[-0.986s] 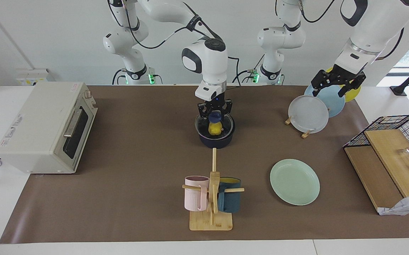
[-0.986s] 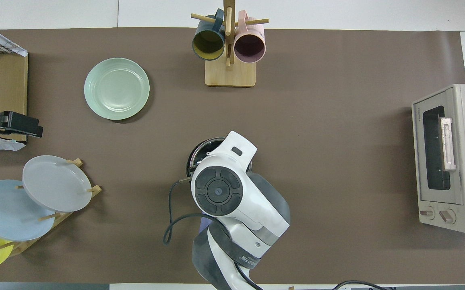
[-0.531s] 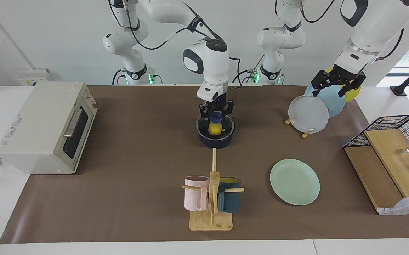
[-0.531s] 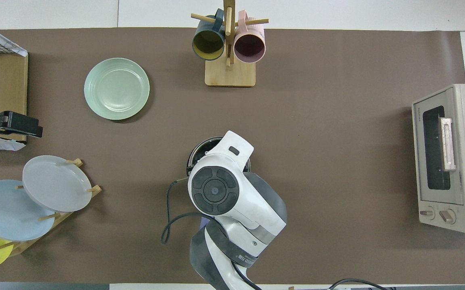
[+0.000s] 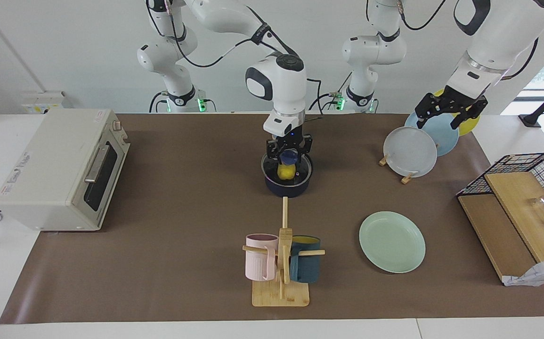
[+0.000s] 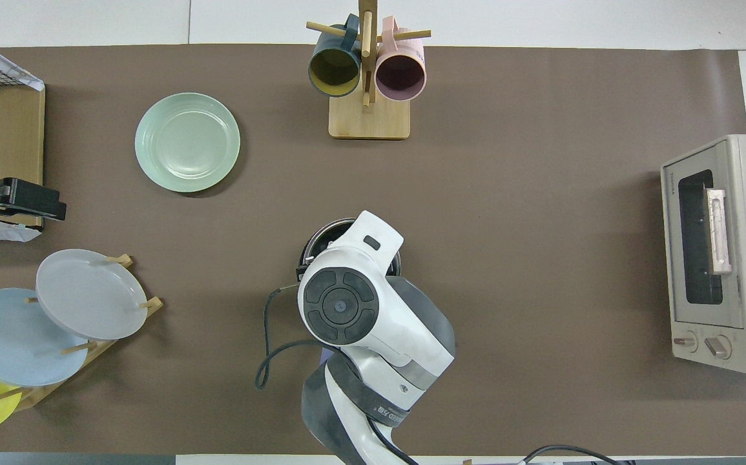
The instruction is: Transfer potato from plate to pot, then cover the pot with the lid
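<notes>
The right end effector [image 5: 288, 151] is closed on the blue knob of the lid [image 5: 287, 162], above the pot [image 5: 286, 181], and the coming move runs down and also sideways, toward the mug rack. From the facing view the lid looks level with the pot's rim, though whether it is fully seated cannot be told. The potato [image 5: 285, 172] lies inside the pot, seen through the glass. In the overhead view the right arm covers most of the pot. The plate [image 5: 392, 241] sits bare, farther from the robots, toward the left arm's end of the counter. The left end effector [image 5: 446, 115] waits, open, over the rack of plates [image 5: 410, 151].
</notes>
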You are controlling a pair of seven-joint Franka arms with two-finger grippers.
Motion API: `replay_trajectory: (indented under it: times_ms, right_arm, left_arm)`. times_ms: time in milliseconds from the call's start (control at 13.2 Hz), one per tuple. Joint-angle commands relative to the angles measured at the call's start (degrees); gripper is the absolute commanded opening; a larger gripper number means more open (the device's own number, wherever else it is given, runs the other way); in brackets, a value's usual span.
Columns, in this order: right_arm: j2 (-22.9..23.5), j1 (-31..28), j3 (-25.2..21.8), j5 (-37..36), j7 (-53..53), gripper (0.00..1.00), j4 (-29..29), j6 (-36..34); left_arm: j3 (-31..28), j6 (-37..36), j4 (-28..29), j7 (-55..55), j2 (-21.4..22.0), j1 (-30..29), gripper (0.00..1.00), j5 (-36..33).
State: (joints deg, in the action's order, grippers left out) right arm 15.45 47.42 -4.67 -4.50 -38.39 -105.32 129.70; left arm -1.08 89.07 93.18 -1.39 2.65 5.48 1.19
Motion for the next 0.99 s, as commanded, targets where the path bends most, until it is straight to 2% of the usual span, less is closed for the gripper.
replay_trajectory:
  times_ms: [0,228,910]
  right_arm:
    - [1.25,-0.66,0.10,0.28,-1.17,0.00,2.22,-1.20]
    - [1.95,-1.01,0.10,2.20,-1.25,0.00,4.33,-2.70]
    - [2.13,-1.89,0.10,8.10,-1.25,0.00,4.43,-3.93]
  left_arm:
    - [0.11,-0.21,1.48,0.24,1.48,-0.47,1.00,-0.93]
    - [-0.06,0.14,1.48,1.12,1.48,-0.56,1.00,-0.93]
    - [0.02,-0.12,1.48,2.88,1.48,-0.47,1.00,-0.93]
